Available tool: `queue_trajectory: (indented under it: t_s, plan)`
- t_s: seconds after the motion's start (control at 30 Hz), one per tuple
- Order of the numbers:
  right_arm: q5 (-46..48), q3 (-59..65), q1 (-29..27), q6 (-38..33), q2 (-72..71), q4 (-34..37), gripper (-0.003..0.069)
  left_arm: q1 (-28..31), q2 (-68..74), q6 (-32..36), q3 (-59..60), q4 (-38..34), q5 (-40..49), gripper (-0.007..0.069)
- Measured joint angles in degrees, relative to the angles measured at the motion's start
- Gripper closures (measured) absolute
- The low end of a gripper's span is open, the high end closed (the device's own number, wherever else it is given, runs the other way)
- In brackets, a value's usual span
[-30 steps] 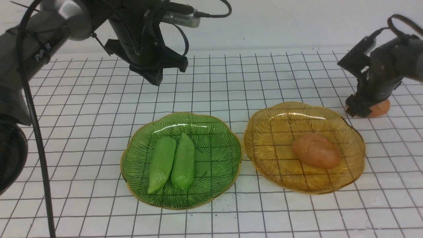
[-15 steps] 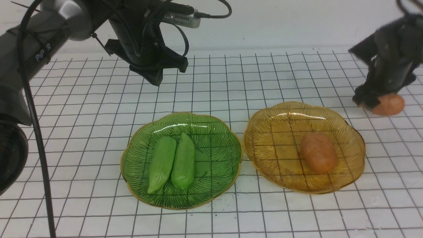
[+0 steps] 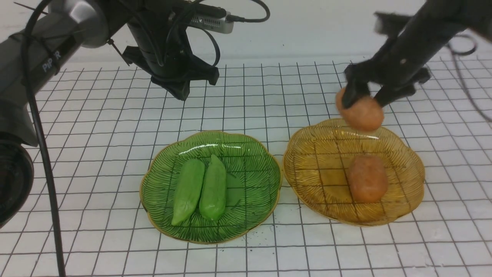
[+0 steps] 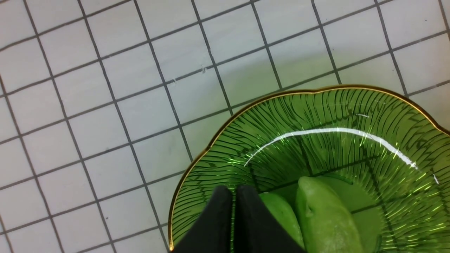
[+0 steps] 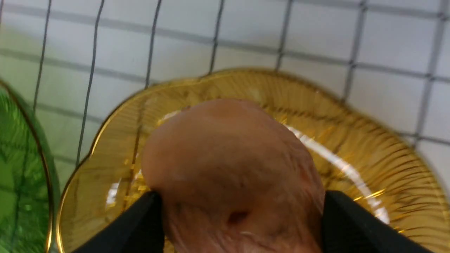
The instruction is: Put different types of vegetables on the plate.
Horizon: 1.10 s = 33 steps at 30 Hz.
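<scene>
Fingers (image 3: 350, 95) of the right gripper (image 3: 364, 102) pinch one orange-brown lump (image 3: 361, 114), held above the amber plate's (image 3: 307, 181) far rim. Second lump (image 3: 368, 179) lies in that plate. Left gripper (image 4: 233, 192) fingers pressed together, empty, raised over the green plate (image 3: 161, 192), which holds the two green pods (image 3: 213, 188).

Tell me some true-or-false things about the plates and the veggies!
1. Two green pods lie on the green plate. True.
2. The right tool is empty. False: it grips an orange-brown potato-like lump.
3. A second lump lies on the amber plate. True.
4. The left tool is wide open. False: it is shut and holds nothing.
5. The gripped lump sits on the green plate. False: it hangs in the air over the amber plate's far rim.
</scene>
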Motion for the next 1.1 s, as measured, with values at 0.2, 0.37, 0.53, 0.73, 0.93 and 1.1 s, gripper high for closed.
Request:
queue_trajectory:
  t_s: [0.2,0.37,0.53,0.73,0.93,1.1]
  plan:
    - [0.1,2.1,4.5,-0.1,0.0,-4.6,0.012,0.0,0.0,0.0,0.0,0.0,0.0,0.0632]
    - [0.1,3.0,8.0,3.8,0.0,-7.6,-0.0005,0.0,0.0,0.0,0.0,0.0,0.0,0.0632]
    - [-0.1,6.0,8.9,5.3,-2.1,-7.8,-0.0029,0.0,0.0,0.0,0.0,0.0,0.0,0.0632]
    - [-0.1,13.1,8.9,6.4,-13.7,-8.6,0.0029,0.0,0.0,0.0,0.0,0.0,0.0,0.0632]
    - [0.0,24.7,8.9,7.1,-34.5,-9.3,0.0177,0.0,0.1,0.0,0.0,0.0,0.0,0.0632]
    - [0.5,34.0,8.9,9.0,-49.1,-9.8,0.0289,0.0,0.1,0.0,0.0,-0.1,0.0,0.0632]
